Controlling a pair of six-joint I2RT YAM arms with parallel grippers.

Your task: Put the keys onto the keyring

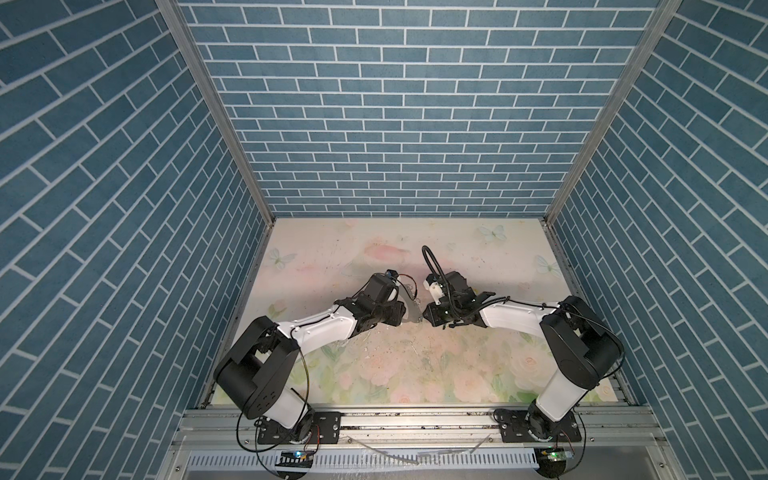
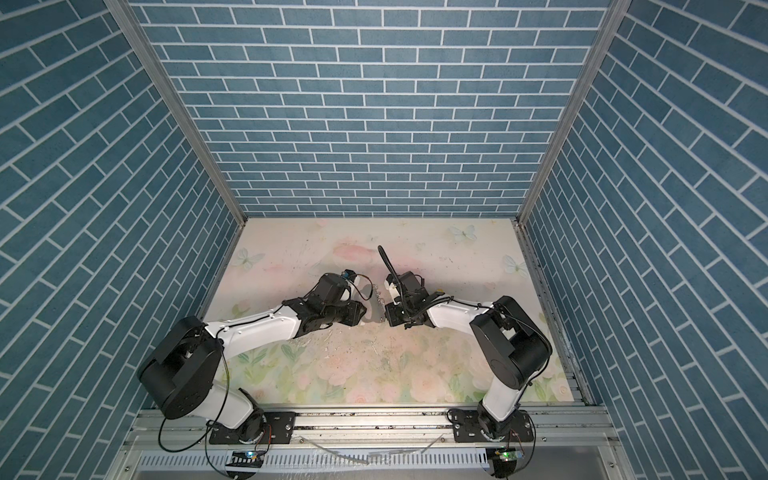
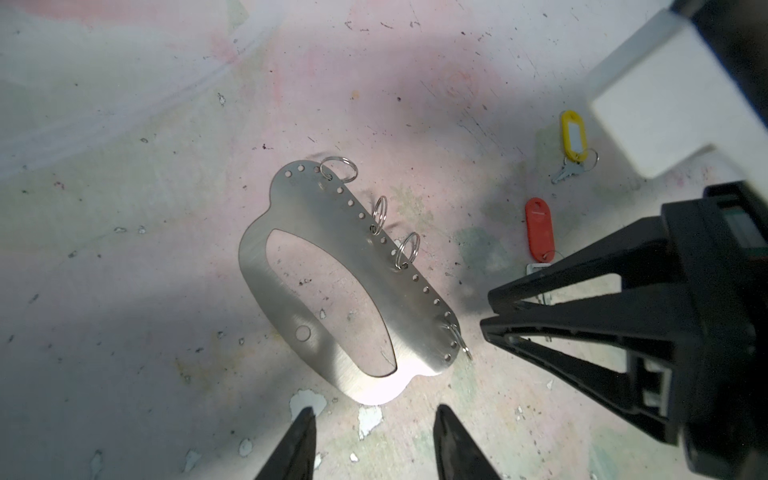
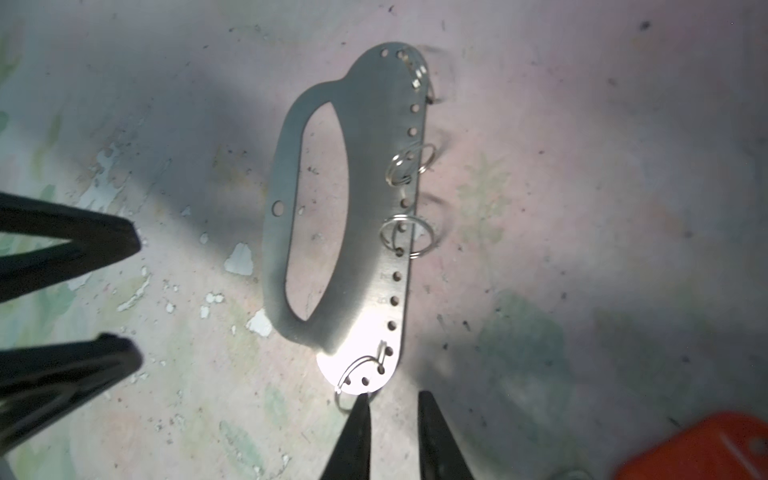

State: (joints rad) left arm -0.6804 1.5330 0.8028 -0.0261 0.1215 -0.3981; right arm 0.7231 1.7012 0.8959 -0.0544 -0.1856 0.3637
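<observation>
The keyring (image 3: 332, 232) is a flat silver metal plate with an oval cutout and several small rings along a row of holes; it lies flat on the table and also shows in the right wrist view (image 4: 365, 174) and in a top view (image 1: 410, 308). My left gripper (image 3: 374, 411) is open just short of the plate's rounded end, holding nothing. My right gripper (image 4: 395, 395) stands narrowly open at the plate's other end, with one fingertip (image 4: 362, 401) over the end ring and nothing between the tips. The keys lie beyond it: a yellow-tagged one (image 3: 573, 135) and a red-tagged one (image 3: 539, 228), partly hidden.
The table (image 1: 374, 374) has a worn floral surface with chipped paint. Blue brick-pattern walls (image 1: 399, 124) close it in on three sides. Both arms meet near the middle, the left arm (image 1: 316, 328) facing the right arm (image 1: 511, 320). The red tag (image 4: 698, 449) lies close beside my right gripper.
</observation>
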